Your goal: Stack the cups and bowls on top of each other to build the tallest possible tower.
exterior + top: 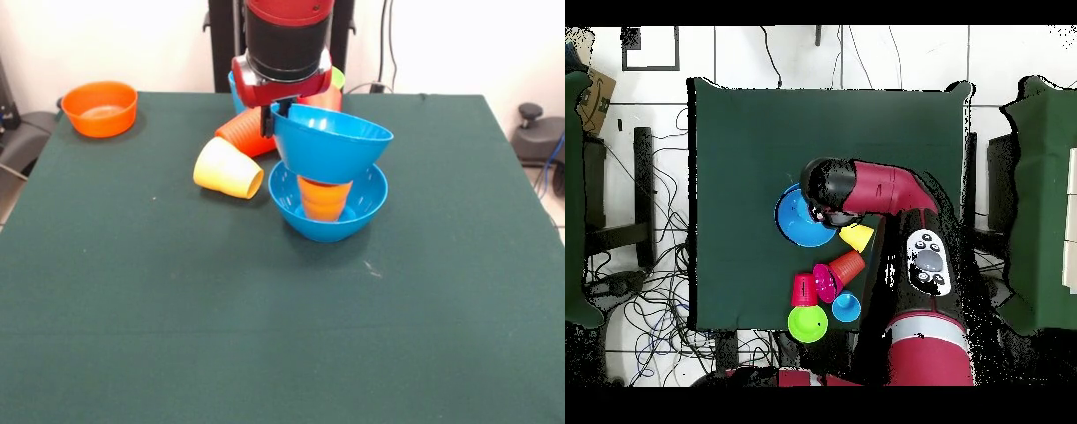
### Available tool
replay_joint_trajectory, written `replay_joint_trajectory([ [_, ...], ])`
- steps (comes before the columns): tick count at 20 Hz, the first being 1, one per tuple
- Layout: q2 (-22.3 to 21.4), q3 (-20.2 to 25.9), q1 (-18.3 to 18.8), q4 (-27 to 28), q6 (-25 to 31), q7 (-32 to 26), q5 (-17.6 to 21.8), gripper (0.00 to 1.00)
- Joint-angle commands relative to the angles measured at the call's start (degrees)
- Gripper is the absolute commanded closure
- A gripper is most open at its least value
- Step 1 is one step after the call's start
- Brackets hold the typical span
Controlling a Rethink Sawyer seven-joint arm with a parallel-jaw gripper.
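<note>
A large blue bowl (327,212) stands on the cloth with an upright orange cup (324,198) inside it. A second blue bowl (334,141) is held tilted just above that cup. My gripper (272,119) is shut on this upper bowl's rim. In the overhead view the arm (875,190) covers the gripper and part of the blue bowl (798,220). A pale yellow cup (228,168) (857,237) and a red-orange cup (245,132) (847,267) lie on their sides beside the stack.
An orange bowl (100,108) sits alone at the table's far left corner in the front view. Near the robot's base cluster a pink-red cup (825,283), a red cup (803,290), a lime-green bowl (807,323) and a light blue cup (846,307).
</note>
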State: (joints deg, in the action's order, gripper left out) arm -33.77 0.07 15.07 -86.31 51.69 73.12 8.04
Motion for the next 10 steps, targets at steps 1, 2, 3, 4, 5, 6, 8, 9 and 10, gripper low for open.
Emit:
replay_joint_trajectory([
  [1,1.71,1.52,-1.43,-3.23,-3.20,11.15,-0.91,1.00],
  [2,1.87,1.56,-1.45,-3.12,-3.16,11.23,-0.87,1.00],
  [3,1.96,1.63,-1.50,-3.10,-3.13,11.34,-0.85,1.00],
  [4,1.92,1.68,-1.50,-3.24,-3.10,11.39,-0.77,1.00],
  [5,2.05,1.77,-1.43,-3.09,-2.87,11.38,-0.72,1.00],
  [6,1.99,1.87,-1.50,-3.14,-2.85,11.48,-0.69,1.00],
  [8,1.58,2.10,-1.25,-3.82,-3.13,11.50,-0.54,1.00],
  [9,1.56,2.22,-1.17,-3.91,-3.11,11.49,-0.55,1.00],
  [10,1.35,2.34,-1.08,-4.32,-3.12,11.47,-0.58,1.00],
])
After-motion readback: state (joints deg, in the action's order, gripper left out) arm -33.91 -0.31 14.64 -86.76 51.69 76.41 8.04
